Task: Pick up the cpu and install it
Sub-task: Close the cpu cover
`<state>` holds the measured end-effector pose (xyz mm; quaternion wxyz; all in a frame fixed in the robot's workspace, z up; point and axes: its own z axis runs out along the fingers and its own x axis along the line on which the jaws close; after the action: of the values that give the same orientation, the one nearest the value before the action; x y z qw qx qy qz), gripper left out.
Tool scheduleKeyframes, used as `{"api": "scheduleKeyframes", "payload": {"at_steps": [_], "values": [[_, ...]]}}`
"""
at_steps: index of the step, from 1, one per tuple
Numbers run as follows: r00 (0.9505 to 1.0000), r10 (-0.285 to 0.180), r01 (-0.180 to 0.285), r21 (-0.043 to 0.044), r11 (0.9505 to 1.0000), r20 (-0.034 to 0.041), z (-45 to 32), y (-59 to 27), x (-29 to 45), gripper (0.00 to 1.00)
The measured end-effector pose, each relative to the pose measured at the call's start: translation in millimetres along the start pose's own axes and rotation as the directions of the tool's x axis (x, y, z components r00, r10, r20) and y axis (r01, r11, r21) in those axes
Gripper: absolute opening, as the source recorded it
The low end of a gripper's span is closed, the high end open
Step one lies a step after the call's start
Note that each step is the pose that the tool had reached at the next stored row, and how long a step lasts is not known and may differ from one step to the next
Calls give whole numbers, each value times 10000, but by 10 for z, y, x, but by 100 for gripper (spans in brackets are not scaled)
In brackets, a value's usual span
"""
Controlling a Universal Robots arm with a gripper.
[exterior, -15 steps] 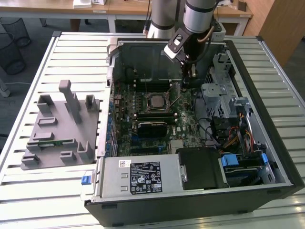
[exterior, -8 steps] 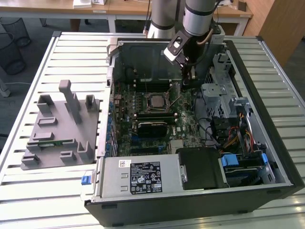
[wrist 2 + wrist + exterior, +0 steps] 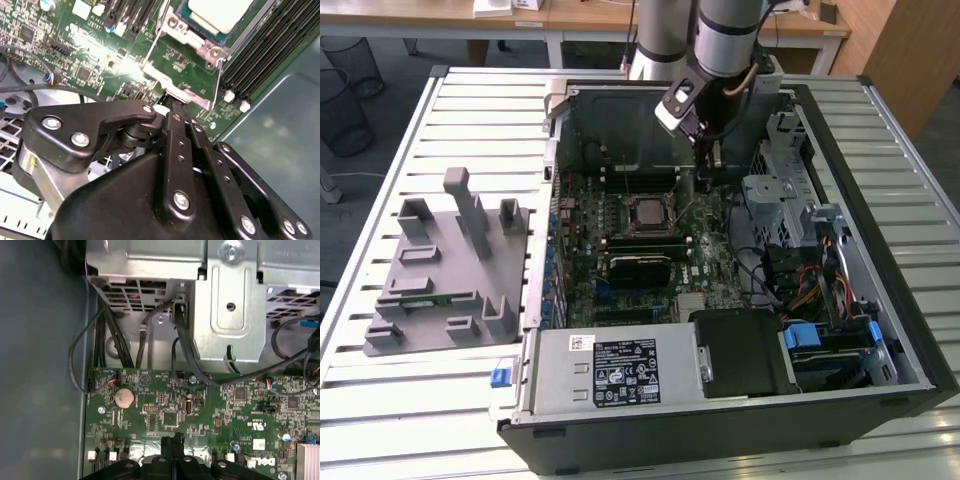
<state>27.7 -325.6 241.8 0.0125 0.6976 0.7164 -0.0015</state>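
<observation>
Open computer case (image 3: 720,425) lies on slatted table (image 3: 390,400). cpu (image 3: 650,212) sits in the socket (image 3: 632,226) mid-motherboard (image 3: 710,268), silver top up; its top also shows in the second wrist view (image 3: 220,11), inside the socket's metal frame (image 3: 176,25). Pincer (image 3: 707,160) is low inside the case, near the socket toward the exterior view's right, not touching the cpu. In both wrist views the pincer (image 3: 171,104) (image 3: 173,441) is clenched, fingers together, nothing between them, over green board. Grey fixture (image 3: 430,250) on the table at the exterior view's left, well apart.
</observation>
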Motion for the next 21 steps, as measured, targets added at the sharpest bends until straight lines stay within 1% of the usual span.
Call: {"api": "scheduleKeyframes", "payload": {"at_steps": [4,13,21], "values": [[10000,0,0,0,10000,0,13,-36,1,11],[10000,-1,1,0,10000,0,77,-117,5,11],[10000,-1,1,0,10000,1,104,-197,5,11]]}}
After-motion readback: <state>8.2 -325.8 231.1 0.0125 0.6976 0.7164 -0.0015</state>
